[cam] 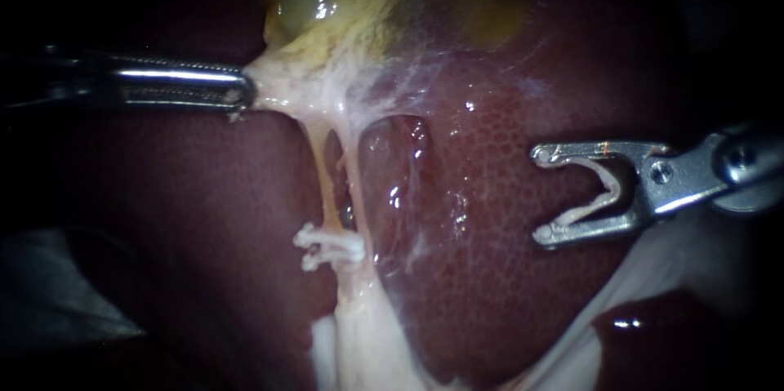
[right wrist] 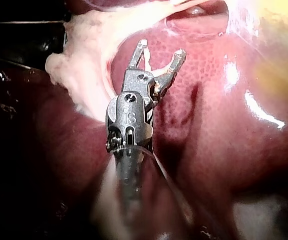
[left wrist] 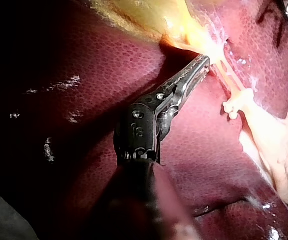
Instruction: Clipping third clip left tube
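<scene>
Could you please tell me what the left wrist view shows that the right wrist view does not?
Left wrist only: the left instrument, its pincer shut on tissue, and the clips on the tube. Right wrist only: the right instrument, its pincer standing wide around a loaded clip. Both: the liver and pale tissue.

Close endoscope, 2 wrist cams; shared liver [cam: 506,277]
</scene>
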Robot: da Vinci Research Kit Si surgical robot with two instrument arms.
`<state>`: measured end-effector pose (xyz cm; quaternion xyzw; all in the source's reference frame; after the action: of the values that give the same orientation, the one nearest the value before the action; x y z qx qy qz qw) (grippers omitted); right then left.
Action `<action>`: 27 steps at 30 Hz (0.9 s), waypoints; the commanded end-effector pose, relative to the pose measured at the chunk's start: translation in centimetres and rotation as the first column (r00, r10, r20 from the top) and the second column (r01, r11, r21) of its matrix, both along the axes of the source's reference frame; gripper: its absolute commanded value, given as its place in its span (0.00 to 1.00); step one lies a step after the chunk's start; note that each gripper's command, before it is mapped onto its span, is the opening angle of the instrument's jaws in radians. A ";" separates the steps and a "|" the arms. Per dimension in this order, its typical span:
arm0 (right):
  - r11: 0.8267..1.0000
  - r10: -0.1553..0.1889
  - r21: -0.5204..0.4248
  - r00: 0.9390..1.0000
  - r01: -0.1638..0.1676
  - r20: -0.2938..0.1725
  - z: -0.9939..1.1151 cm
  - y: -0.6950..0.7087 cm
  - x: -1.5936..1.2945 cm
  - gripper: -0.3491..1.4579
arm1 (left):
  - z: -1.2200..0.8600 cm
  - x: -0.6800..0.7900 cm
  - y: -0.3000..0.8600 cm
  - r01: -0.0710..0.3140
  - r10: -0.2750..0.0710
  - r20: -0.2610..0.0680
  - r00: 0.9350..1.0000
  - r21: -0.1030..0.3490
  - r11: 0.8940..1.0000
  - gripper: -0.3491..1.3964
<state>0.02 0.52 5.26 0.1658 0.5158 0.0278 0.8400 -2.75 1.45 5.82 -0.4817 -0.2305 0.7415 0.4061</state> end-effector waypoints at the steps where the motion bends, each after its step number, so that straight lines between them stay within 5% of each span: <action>1: 1.000 0.000 0.000 1.000 0.000 0.001 0.00 0.00 0.01 0.47 | -0.01 0.01 0.01 0.002 -0.002 0.003 1.000 -0.002 1.000 0.00; 11: 1.000 -0.017 0.014 1.000 0.017 -0.020 -0.04 -0.05 0.20 0.47 | -0.04 0.03 0.00 0.005 -0.005 0.001 1.000 -0.002 1.000 0.00; 19: 0.998 -0.021 0.052 0.999 0.022 -0.029 0.07 -0.15 0.69 0.47 | -0.03 0.01 -0.01 0.006 -0.006 0.000 1.000 -0.003 1.000 0.00; 27: 0.991 0.009 0.130 1.000 -0.007 -0.009 0.23 -0.21 1.18 0.47 | -0.02 0.00 -0.01 0.007 -0.007 -0.001 1.000 -0.004 1.000 0.00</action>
<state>1.28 0.31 5.52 0.2224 0.5170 0.0669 0.8239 -2.75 1.44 5.79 -0.4829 -0.2273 0.7407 0.4081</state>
